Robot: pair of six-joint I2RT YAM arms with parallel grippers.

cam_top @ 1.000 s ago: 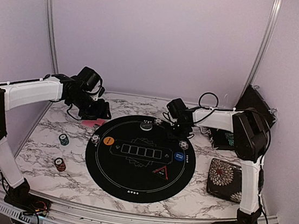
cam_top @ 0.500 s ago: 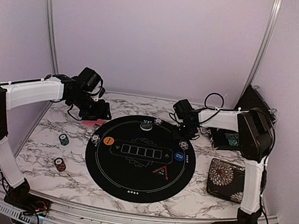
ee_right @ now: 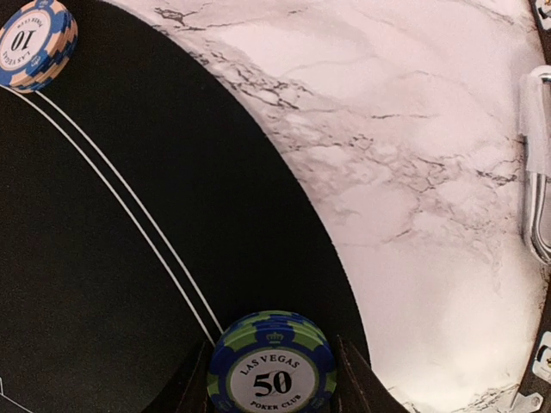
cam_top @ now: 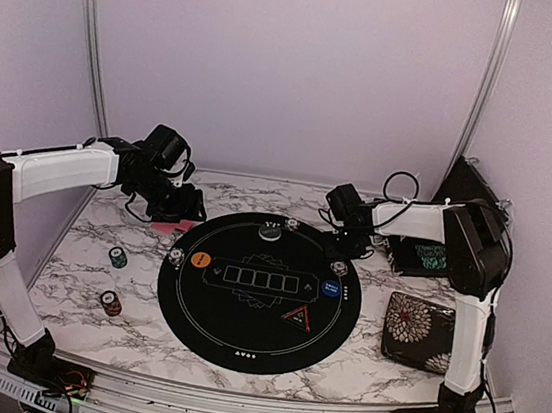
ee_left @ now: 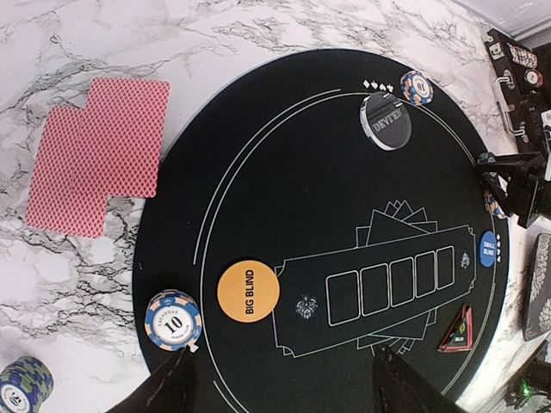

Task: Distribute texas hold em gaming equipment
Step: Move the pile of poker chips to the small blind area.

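Starting nearest the arm bases, a red chip stack (cam_top: 110,302) stands on the marble table (cam_top: 60,326) left of the round black mat (cam_top: 239,345). It is off the playing surface, so I take it for supply not yet handed out. The triangle marker (cam_top: 300,317) lies inside the mat's white ring at the near right. The floral case (cam_top: 417,330) rests near the mat's right edge, clear of both arms.

A little farther back, a blue-green chip stack (cam_top: 119,257) also waits on the marble at the left. The orange button (ee_left: 248,291) and the blue button (cam_top: 330,290) sit at opposite ends of the row of five card boxes. A 10 chip (ee_left: 174,320) lies on the ring just beside the orange one, which reads as a seat already served.

Farther still, the left gripper (ee_left: 285,353) hangs above the mat's left side with its fingers spread and nothing between them. Two playing cards (ee_left: 99,159) lie face down and overlapping on the marble just outside the rim, probably its next concern.

The right gripper (ee_right: 272,348) pinches a 50 stack (ee_right: 272,379) by its rim, keeping it level over the mat's far right edge. I judge this is meant for setting down flat on the ring, though I cannot tell whether it already rests there.

At the far rim, a dealer puck (ee_left: 385,120) and a striped chip (ee_left: 416,86) sit close together.
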